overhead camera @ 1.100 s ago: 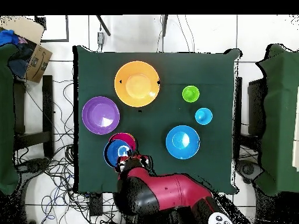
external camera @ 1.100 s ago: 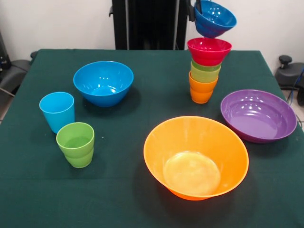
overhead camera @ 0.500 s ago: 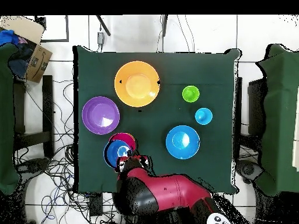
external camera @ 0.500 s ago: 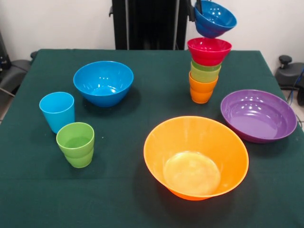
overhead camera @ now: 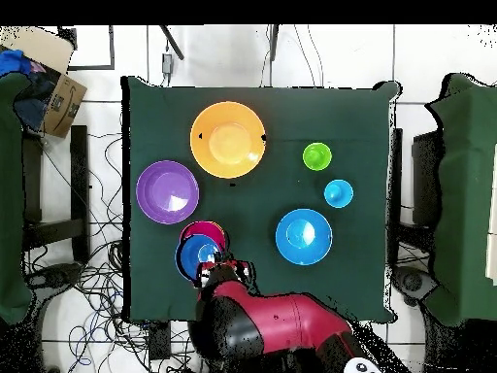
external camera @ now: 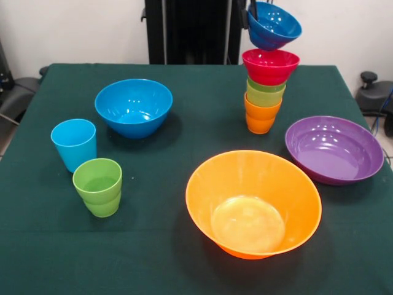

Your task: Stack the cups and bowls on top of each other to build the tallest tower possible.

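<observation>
The tower (external camera: 264, 92) stands at the table's far right: an orange cup (external camera: 260, 117) lowest, two yellow-green cups nested in it, and a red bowl (external camera: 270, 65) on top. A small blue bowl (external camera: 274, 24) hangs tilted in the air just above the red bowl, apart from it. My gripper (external camera: 253, 11) is shut on that bowl's left rim at the picture's top edge. In the overhead view the held blue bowl (overhead camera: 197, 255) overlaps the red bowl (overhead camera: 206, 231), with the gripper (overhead camera: 208, 264) at its rim.
A second blue bowl (external camera: 133, 106), a light blue cup (external camera: 74, 143) and a green stepped cup (external camera: 98, 185) stand on the left. The large orange bowl (external camera: 209, 184) sits near the front; the purple bowl (external camera: 333, 149) lies right of it, close to the tower.
The held blue bowl has shifted slightly left and down in the front view, closer to over the red bowl. Everything on the table stayed put.
</observation>
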{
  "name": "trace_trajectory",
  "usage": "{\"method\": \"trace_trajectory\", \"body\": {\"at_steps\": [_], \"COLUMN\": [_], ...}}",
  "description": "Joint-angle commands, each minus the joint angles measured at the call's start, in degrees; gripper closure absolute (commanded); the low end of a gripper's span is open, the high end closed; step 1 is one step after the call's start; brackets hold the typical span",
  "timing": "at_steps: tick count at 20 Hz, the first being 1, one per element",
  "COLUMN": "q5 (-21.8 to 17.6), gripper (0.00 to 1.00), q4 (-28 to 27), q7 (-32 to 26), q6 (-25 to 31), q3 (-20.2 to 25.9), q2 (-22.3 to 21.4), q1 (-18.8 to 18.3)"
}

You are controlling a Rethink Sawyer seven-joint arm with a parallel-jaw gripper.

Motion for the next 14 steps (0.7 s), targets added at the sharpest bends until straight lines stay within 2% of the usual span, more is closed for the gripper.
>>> {"method": "trace_trajectory", "body": {"at_steps": [1, 14], "q5": [-3.1, -0.6], "gripper": [1.00, 1.00], "q4": [-2.5, -5.5], "q7": [5.7, 6.1], "q6": [-2.9, 0.1], "q3": [-2.3, -2.2], "q2": [4.2, 3.7], "q1": [2.4, 3.8]}}
